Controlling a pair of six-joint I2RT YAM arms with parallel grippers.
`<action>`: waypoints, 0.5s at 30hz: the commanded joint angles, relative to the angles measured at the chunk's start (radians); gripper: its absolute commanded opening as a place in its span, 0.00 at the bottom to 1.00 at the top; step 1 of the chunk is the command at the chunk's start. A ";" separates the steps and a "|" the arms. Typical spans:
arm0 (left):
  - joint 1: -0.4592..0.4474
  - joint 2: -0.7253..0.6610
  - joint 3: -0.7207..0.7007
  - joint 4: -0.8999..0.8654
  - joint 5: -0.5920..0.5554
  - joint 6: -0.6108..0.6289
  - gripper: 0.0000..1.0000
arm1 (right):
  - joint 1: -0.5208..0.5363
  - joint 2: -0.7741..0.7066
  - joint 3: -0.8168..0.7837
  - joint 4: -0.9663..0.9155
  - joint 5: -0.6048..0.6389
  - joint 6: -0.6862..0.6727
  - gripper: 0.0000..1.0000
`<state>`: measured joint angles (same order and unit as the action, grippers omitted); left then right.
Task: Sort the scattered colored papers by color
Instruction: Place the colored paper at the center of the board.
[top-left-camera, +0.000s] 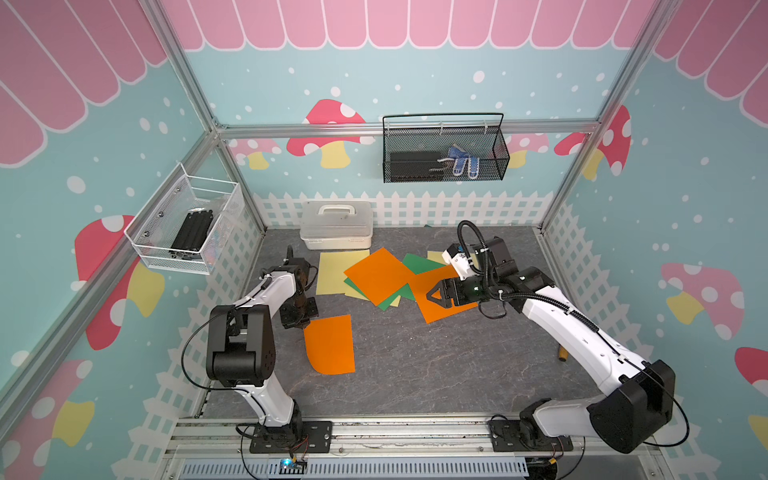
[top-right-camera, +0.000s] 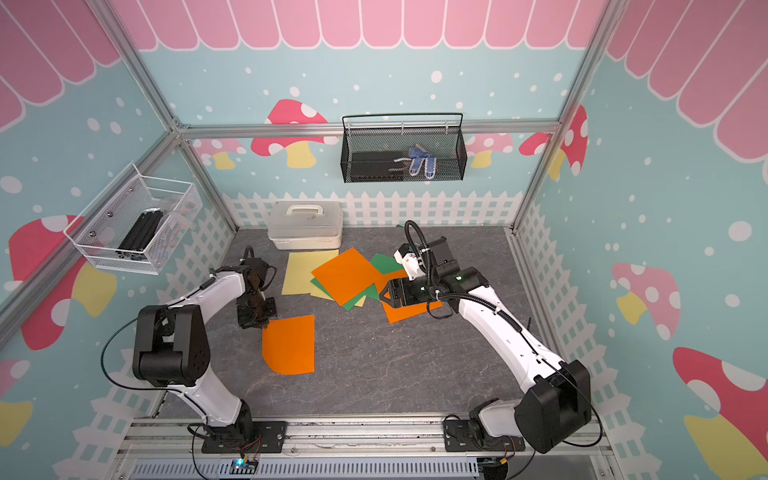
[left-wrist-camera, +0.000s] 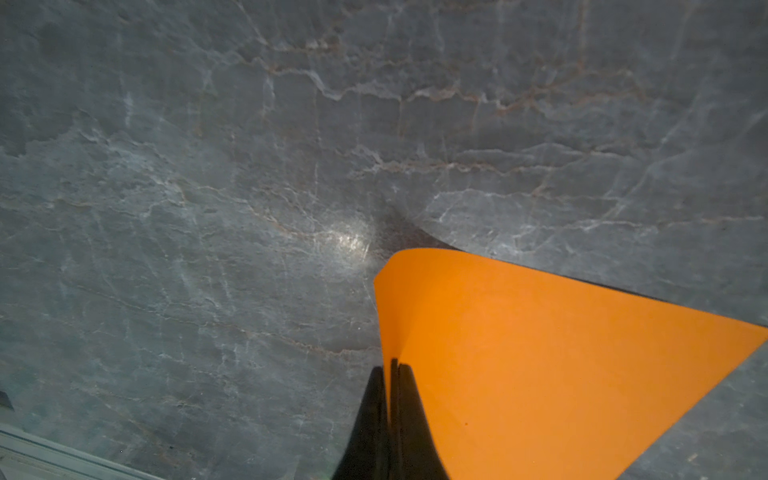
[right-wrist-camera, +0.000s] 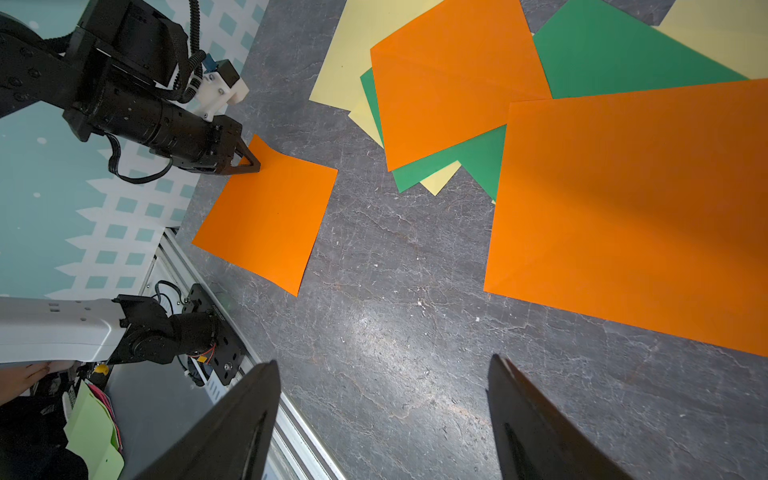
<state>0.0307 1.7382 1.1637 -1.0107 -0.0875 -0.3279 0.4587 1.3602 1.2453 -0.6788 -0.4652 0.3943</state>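
My left gripper (top-left-camera: 305, 325) (left-wrist-camera: 392, 365) is shut on the corner of an orange paper (top-left-camera: 330, 345) (left-wrist-camera: 540, 353), which curls up from the grey table at front left, apart from the pile. The pile lies mid-table toward the back: an orange sheet (top-left-camera: 380, 276) on top, green sheets (top-left-camera: 417, 264) and pale yellow sheets (top-left-camera: 336, 272) under and beside it. Another orange sheet (top-left-camera: 440, 311) (right-wrist-camera: 631, 208) lies at the pile's right end. My right gripper (top-left-camera: 434, 296) (right-wrist-camera: 382, 361) hovers over that sheet's edge, open, with nothing between its fingers.
A white lidded box (top-left-camera: 336, 224) stands at the back, just behind the pile. A black mesh basket (top-left-camera: 444, 149) hangs on the back wall and a white wire basket (top-left-camera: 187, 224) on the left wall. The arms' base rail (top-left-camera: 395, 432) runs along the front edge.
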 joint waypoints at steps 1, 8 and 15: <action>0.005 0.024 0.046 -0.004 -0.030 0.028 0.00 | -0.003 0.012 -0.009 0.007 -0.007 -0.003 0.81; 0.006 0.039 0.093 -0.019 -0.051 0.045 0.00 | -0.003 0.024 -0.012 0.004 -0.010 -0.006 0.81; 0.006 0.037 0.113 -0.031 -0.065 0.055 0.10 | -0.003 0.031 -0.012 0.000 0.003 -0.010 0.81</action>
<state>0.0307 1.7672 1.2526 -1.0199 -0.1246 -0.2867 0.4587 1.3819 1.2453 -0.6796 -0.4641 0.3935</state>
